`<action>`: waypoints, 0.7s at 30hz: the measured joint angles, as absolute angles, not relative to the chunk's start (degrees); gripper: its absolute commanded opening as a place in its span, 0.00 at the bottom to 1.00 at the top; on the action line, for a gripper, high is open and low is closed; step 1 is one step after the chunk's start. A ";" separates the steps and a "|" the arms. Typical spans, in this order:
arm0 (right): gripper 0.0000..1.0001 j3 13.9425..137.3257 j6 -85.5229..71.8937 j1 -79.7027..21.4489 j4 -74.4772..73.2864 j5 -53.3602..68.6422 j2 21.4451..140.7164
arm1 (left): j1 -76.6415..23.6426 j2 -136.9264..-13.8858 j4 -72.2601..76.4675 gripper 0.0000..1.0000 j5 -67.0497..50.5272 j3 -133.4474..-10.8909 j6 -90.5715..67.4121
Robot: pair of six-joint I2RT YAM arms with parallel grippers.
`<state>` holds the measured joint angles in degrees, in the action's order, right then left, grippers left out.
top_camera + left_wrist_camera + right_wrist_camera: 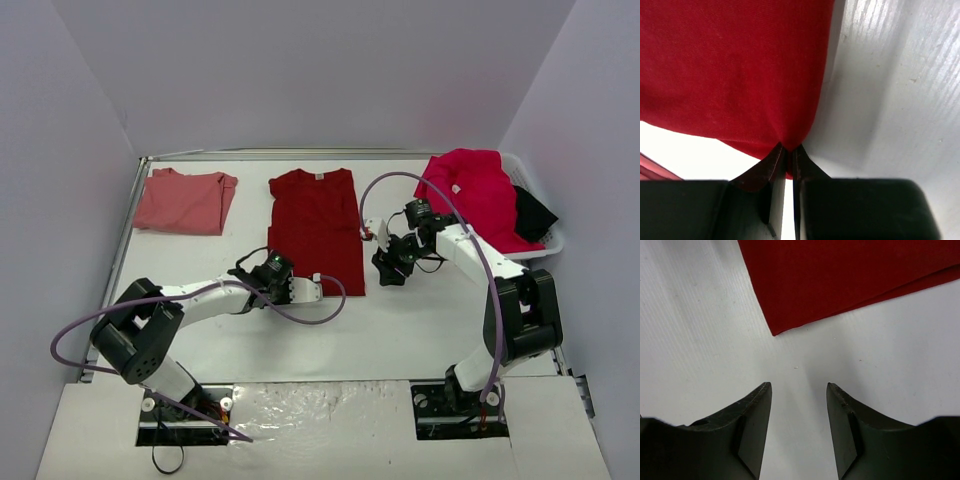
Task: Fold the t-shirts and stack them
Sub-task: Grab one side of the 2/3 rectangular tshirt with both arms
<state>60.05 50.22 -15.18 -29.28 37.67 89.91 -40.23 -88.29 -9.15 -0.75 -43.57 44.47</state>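
The dark crimson t-shirt (pixel 315 225) lies flat in the middle of the table, sleeves folded in. My left gripper (pixel 268 265) is shut on its near left corner; in the left wrist view the fingertips (pixel 788 150) pinch the red hem (pixel 740 75). My right gripper (pixel 384 270) is open and empty just right of the shirt's near right corner, which shows ahead of the jaws in the right wrist view (pixel 850 275), midway point (pixel 799 387). The salmon-pink t-shirt (pixel 185 200) lies folded at the far left. The raspberry t-shirt (pixel 478 195) is heaped on the basket.
A white plastic basket (pixel 553 243) stands at the far right with a black cloth (pixel 535 210) in it. Purple cables loop from both arms over the table. Grey walls close the back and the sides.
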 measured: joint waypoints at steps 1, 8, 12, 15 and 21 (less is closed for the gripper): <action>0.45 60.05 50.37 -15.18 -29.28 37.87 89.91 | -40.23 -88.29 -9.63 0.02 -0.89 -43.75 44.36; 0.45 57.82 53.39 -15.20 -28.88 40.99 87.77 | -39.31 -87.20 -16.27 0.02 -6.22 -45.43 43.38; 0.48 54.74 54.54 -15.88 -26.76 41.50 83.57 | -37.41 -86.76 -21.54 0.02 -13.37 -47.16 42.81; 0.49 51.75 54.43 -18.63 -23.29 40.18 79.37 | -34.96 -86.76 -24.93 0.02 -18.79 -48.49 42.78; 0.50 48.53 54.50 -26.87 -18.24 36.56 77.73 | -31.68 -86.80 -29.45 0.03 -25.08 -51.33 42.83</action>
